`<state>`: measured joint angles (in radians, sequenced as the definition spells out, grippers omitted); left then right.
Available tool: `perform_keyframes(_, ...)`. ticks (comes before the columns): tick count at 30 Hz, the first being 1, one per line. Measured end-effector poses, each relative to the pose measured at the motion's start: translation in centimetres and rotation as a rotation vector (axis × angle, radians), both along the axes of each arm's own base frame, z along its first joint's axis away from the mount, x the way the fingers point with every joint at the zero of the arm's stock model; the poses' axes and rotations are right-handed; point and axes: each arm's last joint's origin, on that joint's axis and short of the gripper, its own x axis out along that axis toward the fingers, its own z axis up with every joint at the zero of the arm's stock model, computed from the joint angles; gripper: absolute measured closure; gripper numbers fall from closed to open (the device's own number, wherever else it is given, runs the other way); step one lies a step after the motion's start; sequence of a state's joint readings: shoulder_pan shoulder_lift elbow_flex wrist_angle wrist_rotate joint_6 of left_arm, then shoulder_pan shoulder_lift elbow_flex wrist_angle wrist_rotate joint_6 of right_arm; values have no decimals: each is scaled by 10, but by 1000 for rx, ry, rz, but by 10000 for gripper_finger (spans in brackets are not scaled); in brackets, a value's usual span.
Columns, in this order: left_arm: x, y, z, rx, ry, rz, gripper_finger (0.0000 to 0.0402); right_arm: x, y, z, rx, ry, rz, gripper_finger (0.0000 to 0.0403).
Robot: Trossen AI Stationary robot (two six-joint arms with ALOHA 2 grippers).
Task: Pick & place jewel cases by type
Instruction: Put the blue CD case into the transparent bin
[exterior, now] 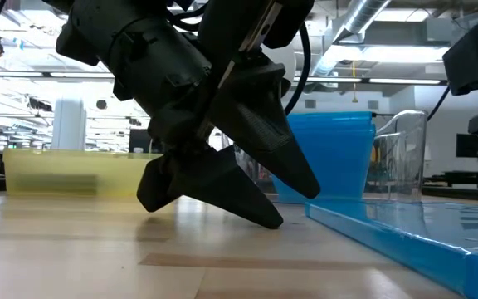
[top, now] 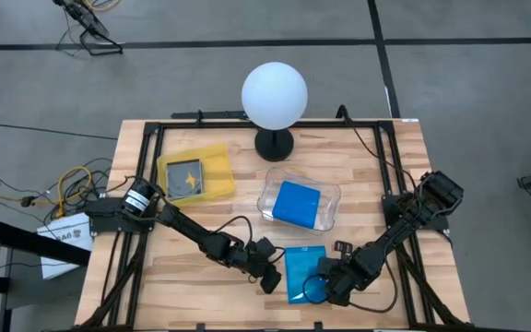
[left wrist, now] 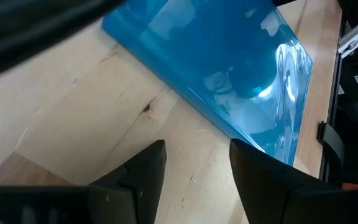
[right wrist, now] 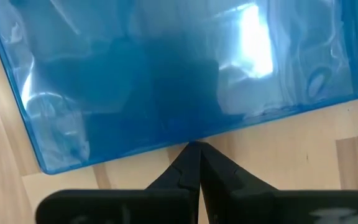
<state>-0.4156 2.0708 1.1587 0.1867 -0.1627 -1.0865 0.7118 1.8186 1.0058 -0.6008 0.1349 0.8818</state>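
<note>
A blue jewel case (top: 304,269) lies flat on the wooden table near its front edge. My left gripper (left wrist: 194,155) stands open at the case's left side, its fingers over bare wood just short of the case's edge; whether one of them touches the edge, I cannot tell. My right gripper (right wrist: 194,149) is shut at the case's right side. Another blue case (top: 297,202) lies in the clear tray (top: 332,210). A dark case (top: 185,178) lies in the yellow tray (top: 219,155). My right gripper has its shut fingertips (right wrist: 190,157) against the blue case's right edge (right wrist: 185,138), coming steeply from above. It grips nothing. The case lies flat on the table.
A white globe lamp (top: 274,95) stands at the back middle of the table. In the low view the yellow tray (exterior: 65,174) is at the far left and the clear tray (exterior: 401,158) at the right. Black frame rails (top: 146,157) run along the table's sides.
</note>
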Motion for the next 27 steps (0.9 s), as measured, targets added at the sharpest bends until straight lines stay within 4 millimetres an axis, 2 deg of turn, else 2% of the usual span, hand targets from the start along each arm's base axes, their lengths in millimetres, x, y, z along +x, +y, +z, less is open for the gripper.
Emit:
perform_keyframes(11, 0, 0, 0, 7, 2, -3, 226, 3, 1, 0, 8, -22, 1, 403)
perform_keyframes(17, 5, 2, 3, -90, -34, 42, 226, 5, 2, 1, 16, -47, 35, 403)
perform_keyframes(27, 8, 10, 1, -201, 8, 102, 226, 11, 0, 2, 23, -74, 67, 403)
